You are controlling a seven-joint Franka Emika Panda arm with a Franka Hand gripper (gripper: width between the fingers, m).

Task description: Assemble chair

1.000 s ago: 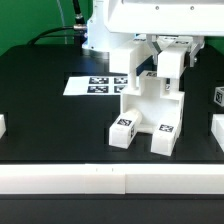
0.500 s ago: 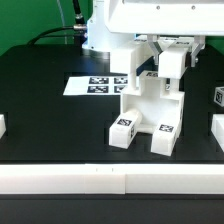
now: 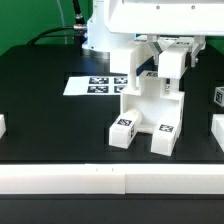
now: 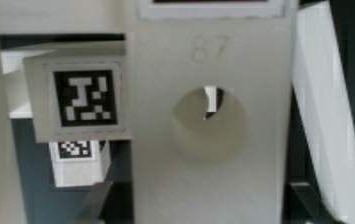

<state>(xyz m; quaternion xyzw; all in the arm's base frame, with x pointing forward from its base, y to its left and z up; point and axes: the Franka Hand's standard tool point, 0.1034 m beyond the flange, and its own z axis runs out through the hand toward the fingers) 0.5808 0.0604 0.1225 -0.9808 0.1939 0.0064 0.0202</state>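
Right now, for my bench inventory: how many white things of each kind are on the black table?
Partly built chair, the tool gripping its top leg: 1
Marker board: 1
Loose tagged part: 1
Plain white blocks at the table's edges: 2
Long white rail along the front: 1
Total: 6

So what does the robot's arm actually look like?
The arm is bulky and glossy white, with smooth, boxy shells. Black cables hang behind its white base. No markings show on it from here.
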